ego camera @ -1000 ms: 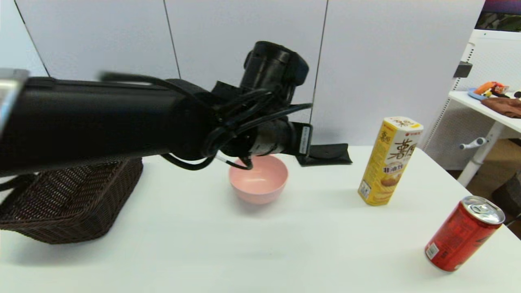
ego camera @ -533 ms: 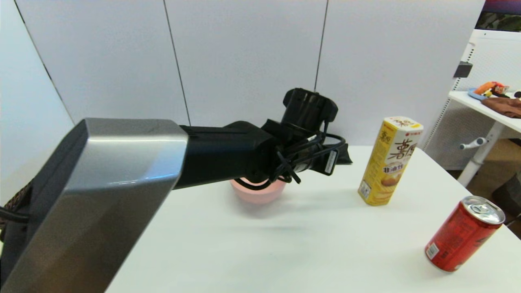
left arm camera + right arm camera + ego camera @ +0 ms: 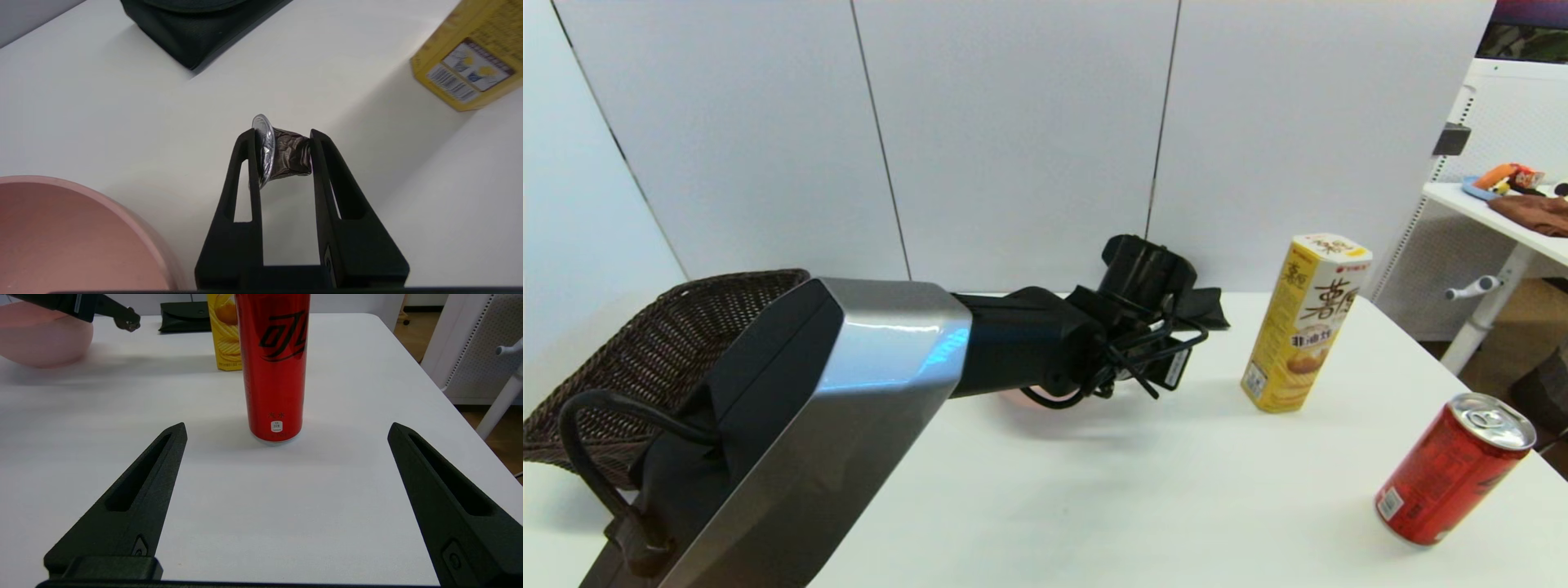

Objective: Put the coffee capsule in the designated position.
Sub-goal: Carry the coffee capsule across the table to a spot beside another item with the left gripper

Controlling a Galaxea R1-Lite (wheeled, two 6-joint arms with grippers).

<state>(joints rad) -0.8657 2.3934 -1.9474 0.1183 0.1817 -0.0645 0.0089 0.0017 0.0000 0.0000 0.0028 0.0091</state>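
Across the white worktop (image 3: 1029, 498), pale wall panels stood behind. Pink bowl (image 3: 61, 232), what showed of it empty, sat just beside the left pincer (image 3: 282, 136), which was clenched on the coffee capsule (image 3: 286, 153) above bare worktop. Black pouch (image 3: 196, 24) and yellow box (image 3: 1305, 322) lay beyond. Right pincer (image 3: 286, 430), released wide, faced the red can (image 3: 274, 363). Wicker basket (image 3: 645, 359) sat left, partly blocked by the arm.

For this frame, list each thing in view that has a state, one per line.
coffee capsule: crumpled, held sideways off the table
left gripper: shut on the coffee capsule, between pink bowl and yellow box
right gripper: open, empty, facing the red can
pink bowl: upright
red can: upright, unopened
yellow box: upright, closed
black pouch: lying flat
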